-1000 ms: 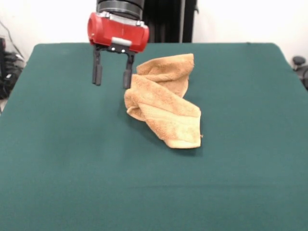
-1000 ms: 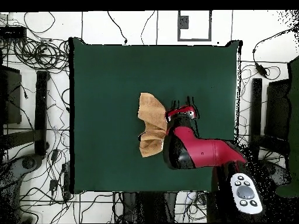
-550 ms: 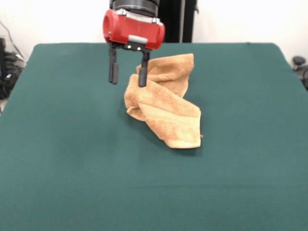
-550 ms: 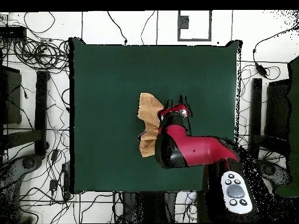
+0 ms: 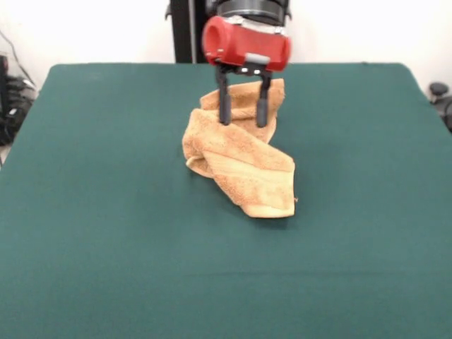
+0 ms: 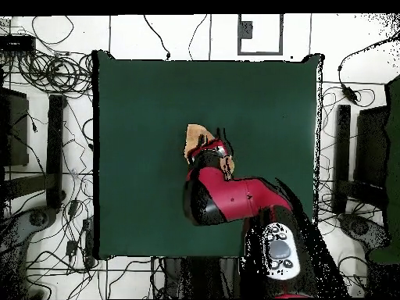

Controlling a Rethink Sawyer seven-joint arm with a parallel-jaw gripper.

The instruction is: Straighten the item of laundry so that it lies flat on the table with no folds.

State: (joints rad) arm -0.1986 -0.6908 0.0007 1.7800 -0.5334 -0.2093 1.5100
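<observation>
The item of laundry (image 5: 244,166), a tan-orange towel, lies crumpled and folded over itself near the middle of the green table (image 5: 106,233). Its near end drops to a folded corner, and its far part is bunched up. My gripper (image 5: 244,116) hangs open well above the edge of the towel's nearer part, with nothing held. From overhead, the red arm covers most of the towel; only a tan strip (image 6: 193,134) shows beside the gripper (image 6: 211,144).
Green table cloth (image 6: 141,101) stretches wide on every side of the towel. Cables and stands lie on the floor around the table (image 6: 47,78).
The gripper has moved sideways from beside the towel to over the edge of its nearer part, staying open. The towel has not moved.
</observation>
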